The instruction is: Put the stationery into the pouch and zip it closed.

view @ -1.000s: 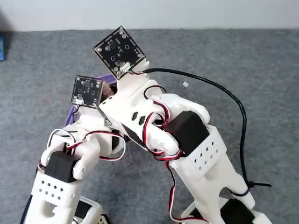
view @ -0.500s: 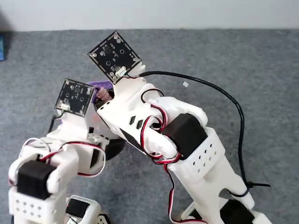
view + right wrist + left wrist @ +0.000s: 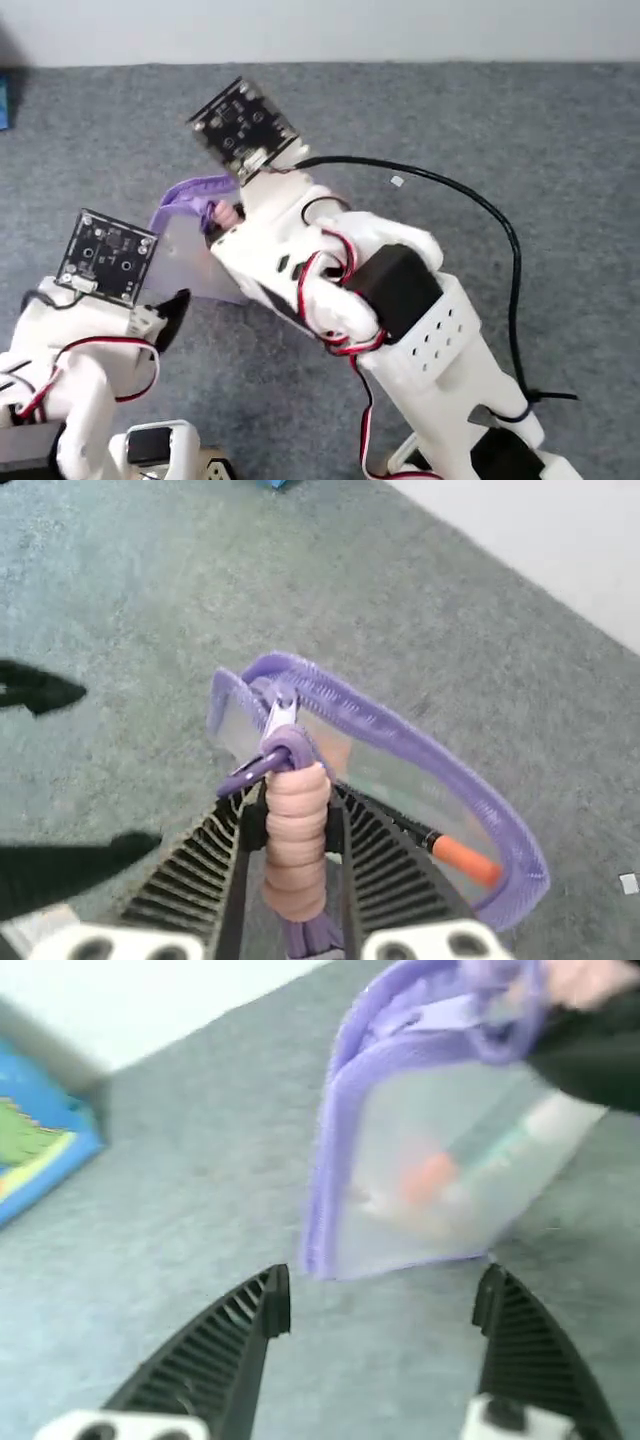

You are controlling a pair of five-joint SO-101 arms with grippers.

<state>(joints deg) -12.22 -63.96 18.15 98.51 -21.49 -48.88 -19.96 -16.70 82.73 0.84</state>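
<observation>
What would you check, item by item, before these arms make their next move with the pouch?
1. Grip of right pincer on zip pull: ok, shut on it.
2. Hold of left pincer on pouch: not ok, open and apart from it.
3. Orange-capped pen inside pouch: ok.
4. Whether zip is fully closed: cannot tell.

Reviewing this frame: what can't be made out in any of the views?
- High view: the right arm covers the right part of the pouch, so how far the zip is shut is hidden.
- Left wrist view: the stationery inside is blurred; items cannot be named.
- Right wrist view: the right gripper and pink pull cover the pouch's near part.
</observation>
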